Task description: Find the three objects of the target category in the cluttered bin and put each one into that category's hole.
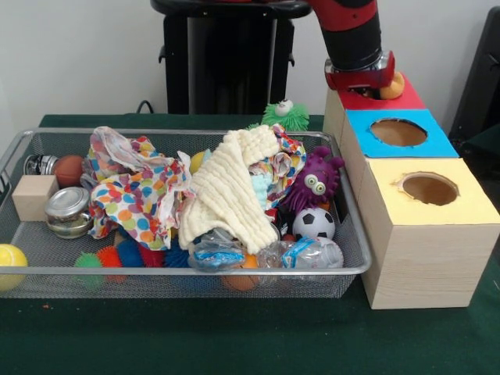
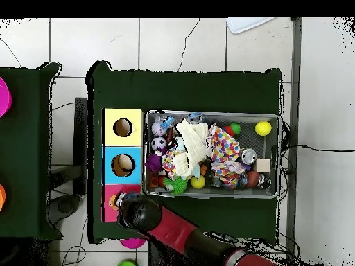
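Step in hand: the arm's gripper (image 1: 361, 78) hung right over the red box (image 1: 394, 100) at the far end of the row, with an orange toy (image 1: 393, 86) at its side above that box's hole; this looked like the drop-off of one found object.
Claw: it was nearly closed, likely pinching the toy.
Orange toy: seen from above it sat at the red box's hole, touching or just beside the gripper; it was likely not yet released.
Bin: the wire-mesh bin (image 1: 195, 270) stood beside the three boxes, still heaped with clutter.
Clutter: a cream knitted cloth (image 1: 226, 191) and a polka-dot cloth (image 1: 137, 195) lay over the middle, covering whatever was beneath.
Ball-like things left: a small soccer ball (image 1: 314, 223) near the boxes, a yellow ball (image 1: 11, 260) at the opposite end.
Other boxes: the blue box (image 1: 437, 144) and the yellow box (image 1: 469, 207) had open holes.
Next move: likely a return to the bin, shifting cloth aside to expose another object of the category.
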